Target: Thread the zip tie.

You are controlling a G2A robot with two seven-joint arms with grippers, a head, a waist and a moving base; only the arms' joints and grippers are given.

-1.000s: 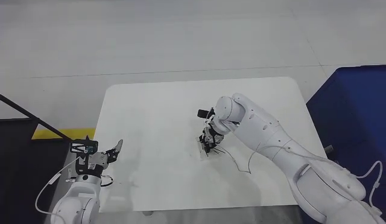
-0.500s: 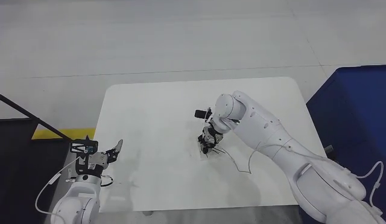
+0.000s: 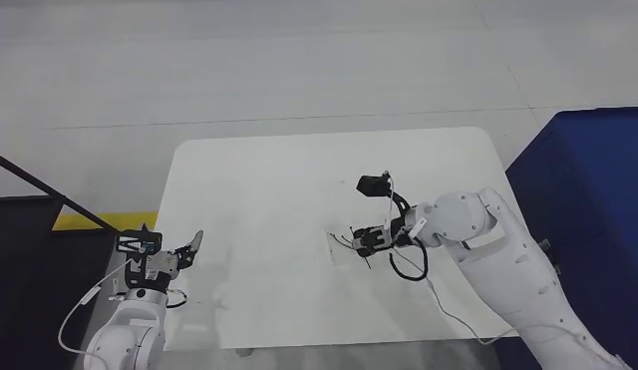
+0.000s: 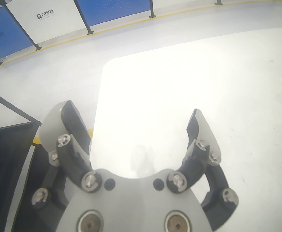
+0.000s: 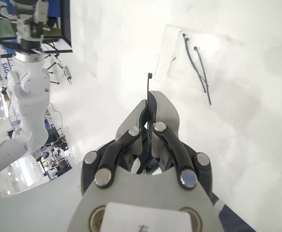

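My right gripper (image 5: pixel 148 98) is shut on a black zip tie (image 5: pixel 149 83), whose head end sticks out past the fingertips. It hovers well above the white table (image 3: pixel 249 190), near the middle. In the top view the right gripper (image 3: pixel 363 240) points left at several loose black zip ties (image 3: pixel 342 239). Those loose zip ties (image 5: pixel 203 79) lie crossed on a clear flat sheet (image 5: pixel 166 56). My left gripper (image 4: pixel 131 112) is open with nothing in it over the table's near left corner, far from the ties; from above the left gripper (image 3: pixel 186 249) sits at that corner.
A blue barrier (image 3: pixel 588 171) stands off the table's right side. A black frame (image 3: pixel 40 185) stands off its left side. Cables hang under the right arm onto the table (image 3: pixel 409 270).
The right arm has swung back to the right and turned from pointing down over the ties to pointing left, with a zip tie in its fingers. The left arm has not moved.
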